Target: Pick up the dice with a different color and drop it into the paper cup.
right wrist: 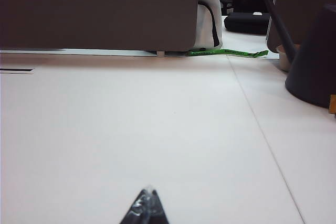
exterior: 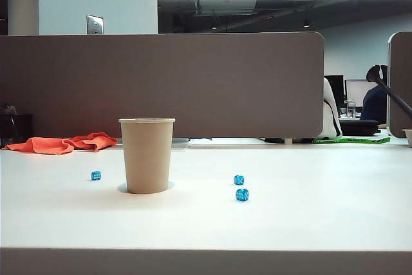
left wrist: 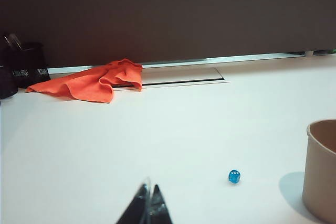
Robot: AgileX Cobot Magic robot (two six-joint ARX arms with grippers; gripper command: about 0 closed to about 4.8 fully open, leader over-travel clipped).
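Note:
The tan paper cup (exterior: pixel 147 156) stands upright on the white table, left of centre; its rim and side also show in the left wrist view (left wrist: pixel 321 166). The dice with a different color is out of view in every frame. Three blue dice lie on the table: one left of the cup (exterior: pixel 96 175), also in the left wrist view (left wrist: pixel 234 176), and two to its right (exterior: pixel 239 180) (exterior: pixel 242 194). My left gripper (left wrist: pixel 149 188) is shut and empty, high over the table short of the blue die. My right gripper (right wrist: pixel 148 191) is shut and empty over bare table. Neither gripper shows in the exterior view.
An orange cloth (exterior: pixel 61 143) (left wrist: pixel 97 81) lies at the back left by the grey partition (exterior: pixel 161 82). A black mesh holder (left wrist: pixel 27 64) stands beside it. A dark cone-shaped object (right wrist: pixel 315 61) and a green strap (right wrist: pixel 228 52) sit at the back right.

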